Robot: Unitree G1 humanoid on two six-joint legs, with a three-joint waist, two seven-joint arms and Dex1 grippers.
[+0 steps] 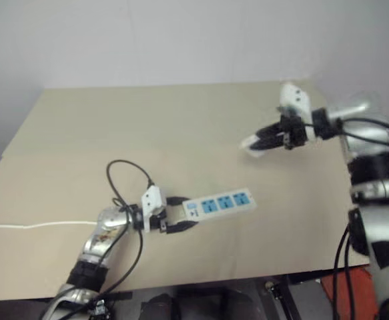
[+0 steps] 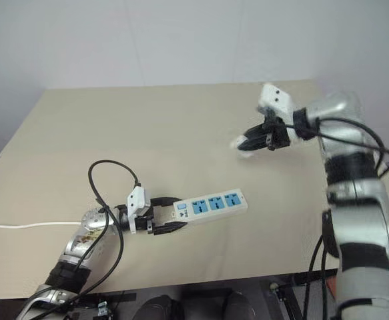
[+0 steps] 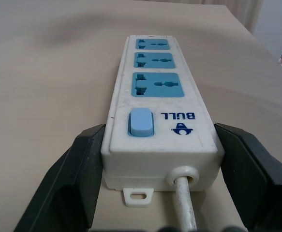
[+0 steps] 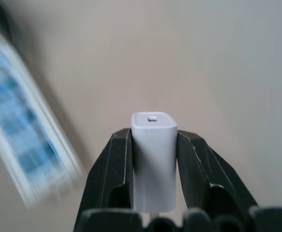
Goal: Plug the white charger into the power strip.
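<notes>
The power strip [image 1: 221, 202], a long white bar with three blue sockets, lies flat near the table's front middle. My left gripper [image 1: 176, 223] is shut on its switch end. In the left wrist view the black fingers [image 3: 85, 159] press both sides of the strip [image 3: 157, 92] beside the blue switch. The white charger [image 1: 251, 143], a small white block, hangs in the air over the table's right part, well away from the strip. My right gripper [image 4: 154, 137] is shut on the charger [image 4: 154, 159], whose end sticks out past the fingertips.
The tan table [image 1: 181, 120] spreads wide and bare behind the strip. A thin white cord [image 1: 34, 225] runs off to the left edge. A black cable loop [image 1: 124, 177] rises by my left wrist. Something orange [image 1: 337, 293] sits below the table's right front corner.
</notes>
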